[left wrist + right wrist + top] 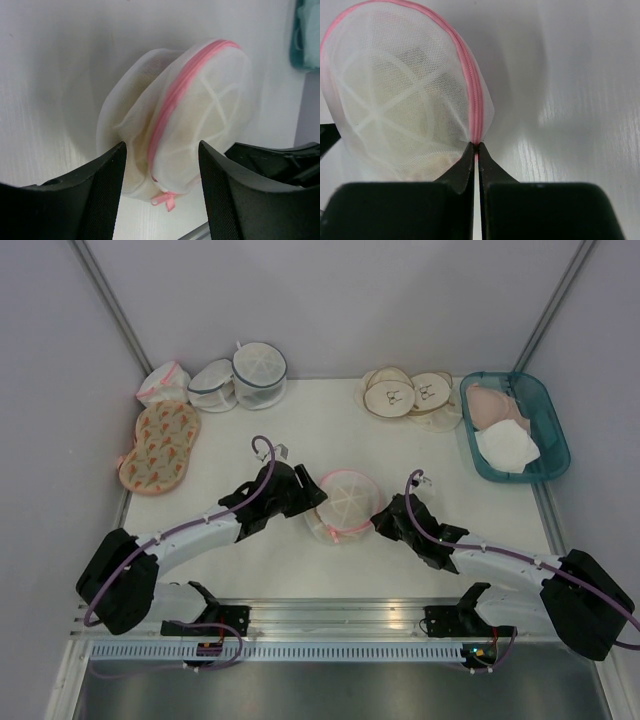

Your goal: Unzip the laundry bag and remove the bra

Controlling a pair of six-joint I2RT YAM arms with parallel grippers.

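On the table (300, 440), left claw (161, 148) gapes; right claw (476, 148) pinches the beige-filled laundry bag (395, 100).

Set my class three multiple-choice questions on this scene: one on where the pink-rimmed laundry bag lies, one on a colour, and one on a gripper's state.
1. The laundry bag lies:
A. between the left gripper and the right gripper
B. far behind both grippers
C. under one arm's base

2. Its zipper rim is:
A. grey-blue
B. green
C. pink

3. The right gripper is:
A. wide open
B. shut on the zipper rim
C. out of view

Answers:
1 A, the top view shows a gripper on each side of it.
2 C, both wrist views show pink.
3 B, its fingertips pinch the rim with no gap.
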